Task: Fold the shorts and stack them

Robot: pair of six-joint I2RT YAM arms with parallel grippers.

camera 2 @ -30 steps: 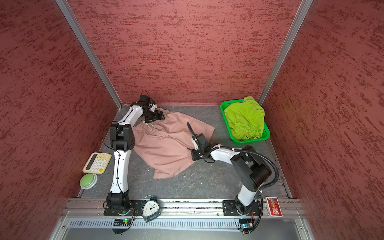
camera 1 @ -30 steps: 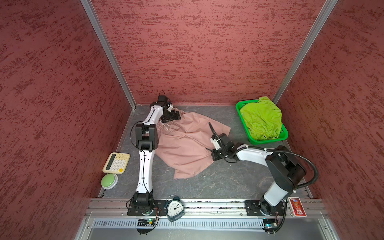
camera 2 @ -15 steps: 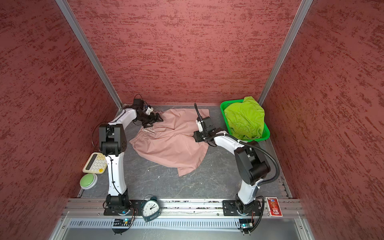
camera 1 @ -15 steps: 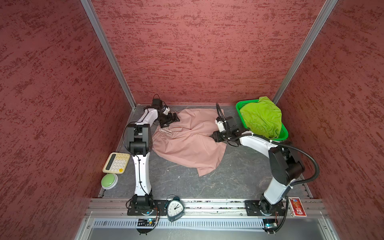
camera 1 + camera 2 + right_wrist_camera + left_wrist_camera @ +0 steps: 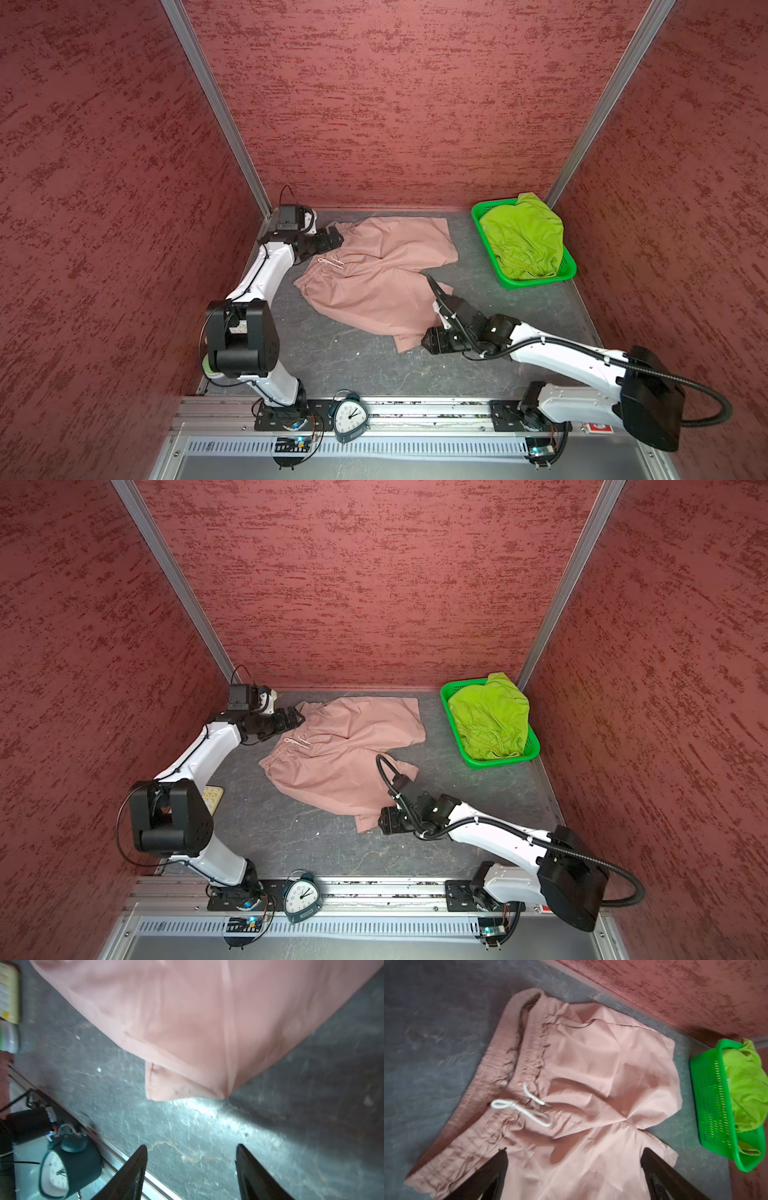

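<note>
The pink shorts (image 5: 374, 278) (image 5: 336, 762) lie spread flat on the grey table, waistband to the left with a white drawstring (image 5: 521, 1107), both legs pointing right. My left gripper (image 5: 336, 239) (image 5: 297, 719) (image 5: 574, 1167) hovers open at the far end of the waistband, with cloth under its jaws and nothing pinched. The right gripper (image 5: 432, 343) (image 5: 388, 823) (image 5: 191, 1147) is open and empty, low over bare table just in front of the near hem corner (image 5: 187, 1088). The lime green shorts (image 5: 523, 237) (image 5: 490, 717) (image 5: 747, 1084) sit bunched in the basket.
A green perforated basket (image 5: 536, 283) (image 5: 498, 763) (image 5: 708, 1105) stands at the back right against the wall. A dark alarm clock (image 5: 349, 415) (image 5: 302, 893) (image 5: 62, 1163) stands on the front rail. A yellow calculator (image 5: 212, 798) lies at the left edge behind my left arm. Red walls enclose three sides.
My right gripper has opened and let go of the pink cloth, then come back toward the front hem corner. The pink shorts now lie spread out with their legs apart.
</note>
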